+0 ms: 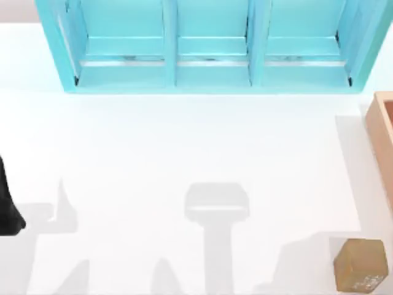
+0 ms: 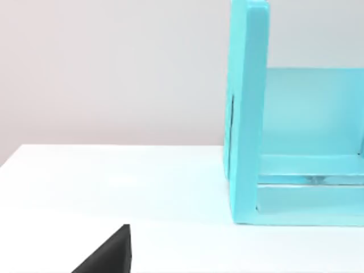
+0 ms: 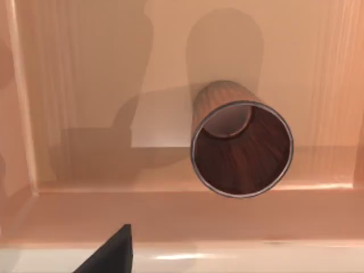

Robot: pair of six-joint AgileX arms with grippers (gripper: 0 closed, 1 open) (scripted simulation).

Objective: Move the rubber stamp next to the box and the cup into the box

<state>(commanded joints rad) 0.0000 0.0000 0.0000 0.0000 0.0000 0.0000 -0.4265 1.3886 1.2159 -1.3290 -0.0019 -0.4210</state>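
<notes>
Golden-tan cardboard marks the nearest item: the rubber stamp [image 1: 361, 265] stands upright on the white table [image 1: 184, 160] at the near right, its speckled face toward the near edge. It sits near the box [image 1: 382, 132], whose tan-orange wall runs along the right edge farther back, with a strip of bare table between them. Judged against the task, that placement looks close to what is wanted.

In the right wrist view, the cup [image 3: 242, 145] is inside the box, the reddish-brown tumbler seen from above with its dark mouth toward the camera and the box floor around it. Whether it rests on the floor or is held above it I cannot tell. A dark sliver of the right gripper [image 3: 111, 253] shows at the frame edge; whether the claw is wide, narrow or holding cannot be told.

At the left edge, the left arm [image 1: 7, 206] is parked, claw state likewise undetermined. Farthest back stands the turquoise shelving unit [image 1: 209, 46].
</notes>
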